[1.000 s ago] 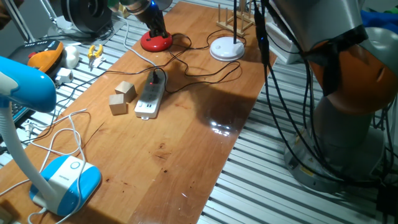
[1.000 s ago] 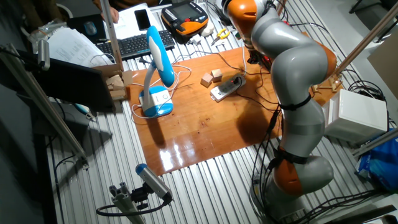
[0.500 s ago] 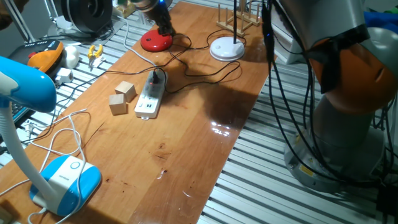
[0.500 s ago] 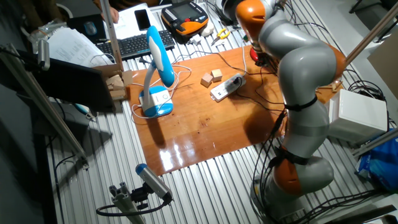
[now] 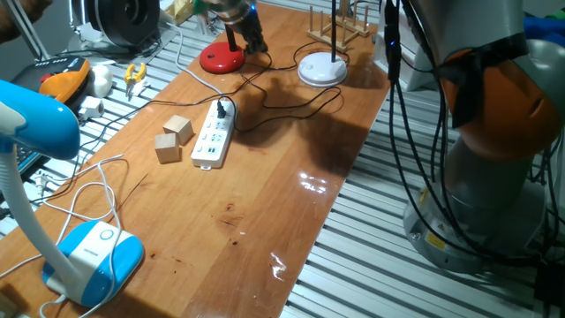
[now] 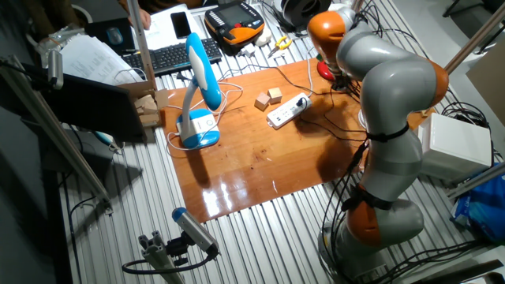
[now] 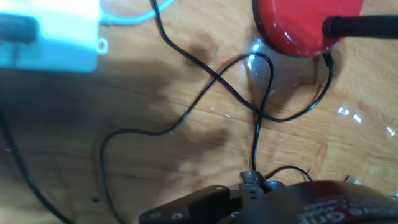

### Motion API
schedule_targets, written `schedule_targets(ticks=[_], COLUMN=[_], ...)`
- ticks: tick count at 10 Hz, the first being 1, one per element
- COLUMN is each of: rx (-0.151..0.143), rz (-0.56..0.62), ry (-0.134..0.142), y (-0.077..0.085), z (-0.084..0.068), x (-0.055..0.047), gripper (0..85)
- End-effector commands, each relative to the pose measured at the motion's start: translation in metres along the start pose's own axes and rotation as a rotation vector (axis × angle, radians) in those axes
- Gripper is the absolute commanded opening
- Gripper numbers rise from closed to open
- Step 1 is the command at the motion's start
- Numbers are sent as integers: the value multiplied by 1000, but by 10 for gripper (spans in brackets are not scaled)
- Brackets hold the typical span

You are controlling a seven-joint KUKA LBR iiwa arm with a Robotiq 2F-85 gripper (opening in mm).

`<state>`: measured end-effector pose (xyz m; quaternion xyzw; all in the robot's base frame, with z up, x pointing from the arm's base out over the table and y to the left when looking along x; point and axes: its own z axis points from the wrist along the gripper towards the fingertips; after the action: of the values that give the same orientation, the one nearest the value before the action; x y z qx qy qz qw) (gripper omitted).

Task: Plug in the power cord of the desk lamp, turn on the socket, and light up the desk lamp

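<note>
White socket (image 5: 213, 135) lies on the desk (image 5: 265, 203) toward its far left edge, beside two wooden blocks (image 5: 173, 139), with the black plug of the power cord (image 5: 282, 110) seated in its far end. Cord loops across the desk toward the red lamp base (image 5: 221, 58) at the far corner. Tool (image 5: 252, 40) hangs just right of that base; its opening cannot be told, fingertips blurred and apparently holding nothing.
</note>
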<state>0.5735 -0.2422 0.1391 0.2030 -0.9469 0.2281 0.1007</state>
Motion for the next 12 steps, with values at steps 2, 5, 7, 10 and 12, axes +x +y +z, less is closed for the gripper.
schedule_targets(ticks=[2,5,7,10,12], rx=[7,23,27,41,42], rz=[1,3,3,5,5], ry=[12,18,16,18,19], y=[-2,-4,-3,-8,-15], z=[11,28,39,53,62], x=[6,17,23,35,41], gripper=[0,0,0,0,0])
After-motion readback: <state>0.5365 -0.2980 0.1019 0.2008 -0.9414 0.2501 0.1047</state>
